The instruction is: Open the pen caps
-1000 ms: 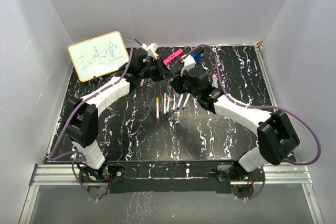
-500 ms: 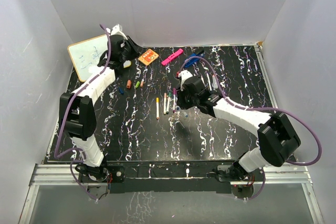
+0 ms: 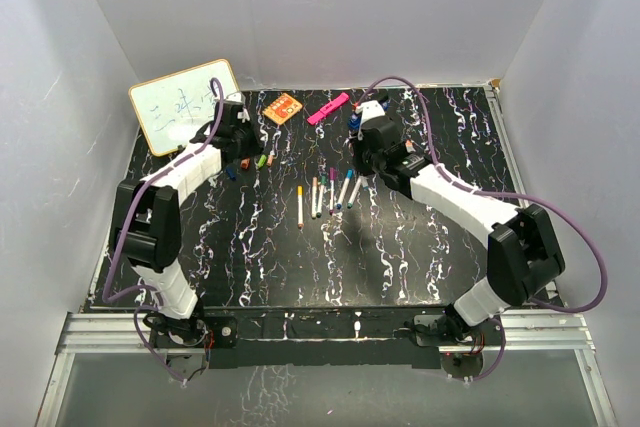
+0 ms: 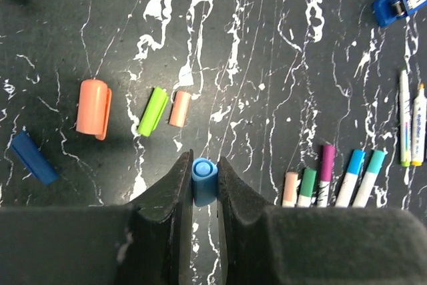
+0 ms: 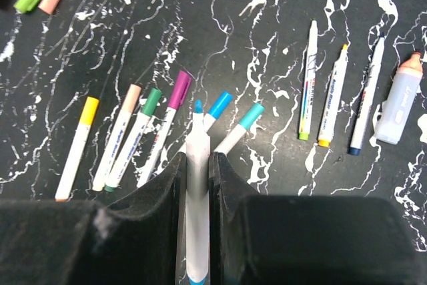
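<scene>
Pinching a light blue cap (image 4: 204, 181) between its two fingers, the left tool (image 4: 204, 165) hangs low over the black bench (image 4: 267, 65). Close by lie loose caps: a dark blue cap (image 4: 33, 157), an orange cap (image 4: 93, 107), a green cap (image 4: 153, 111) and a small peach cap (image 4: 179, 109). I think the cap is held here so it can go down with that pile. Next comes a row of pens (image 5: 135, 135) with their caps on, so there is more to do. The right tool (image 5: 197, 158) is squeezed around a white pen (image 5: 197, 135) with its blue tip bare, so the held cap looks like this pen's. Further right lie three open pens (image 5: 333, 95); maybe the bare pen will join them. As for writing, the whiteboard (image 3: 187, 105) at the back left has blue marks I cannot make out, and the pens have tiny print, too small to read.
</scene>
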You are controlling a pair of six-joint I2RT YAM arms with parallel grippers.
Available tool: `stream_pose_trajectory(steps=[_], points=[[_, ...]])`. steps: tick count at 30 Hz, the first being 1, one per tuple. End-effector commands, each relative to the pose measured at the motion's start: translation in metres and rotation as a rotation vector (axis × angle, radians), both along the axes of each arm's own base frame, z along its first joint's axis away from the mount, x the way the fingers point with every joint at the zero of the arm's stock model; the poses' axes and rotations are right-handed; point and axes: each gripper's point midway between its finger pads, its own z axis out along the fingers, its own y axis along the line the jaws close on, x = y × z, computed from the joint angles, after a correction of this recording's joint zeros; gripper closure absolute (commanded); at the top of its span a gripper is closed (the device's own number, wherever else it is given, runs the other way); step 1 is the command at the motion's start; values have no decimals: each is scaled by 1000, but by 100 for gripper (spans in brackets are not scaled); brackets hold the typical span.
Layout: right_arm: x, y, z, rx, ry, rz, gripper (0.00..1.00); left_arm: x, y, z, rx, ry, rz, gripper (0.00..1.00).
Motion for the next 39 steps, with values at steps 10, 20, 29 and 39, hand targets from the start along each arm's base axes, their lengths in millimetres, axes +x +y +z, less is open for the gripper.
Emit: stream_pose_trajectory(steps=[10,20,29,39], points=[[36,-25,3,-17,-25,-97,100,-1,-4,4,88,1,-76,100],[56,-45,-6,-12,-13,-131,100,20,-24,-22,130,59,-116,100],[71,-56,-21,-32,9,-140,100,29,-30,-41,166,98,-122,100],[91,-53,-46,-80,8,-111,100,31,-31,-61,207,141,-129,100]])
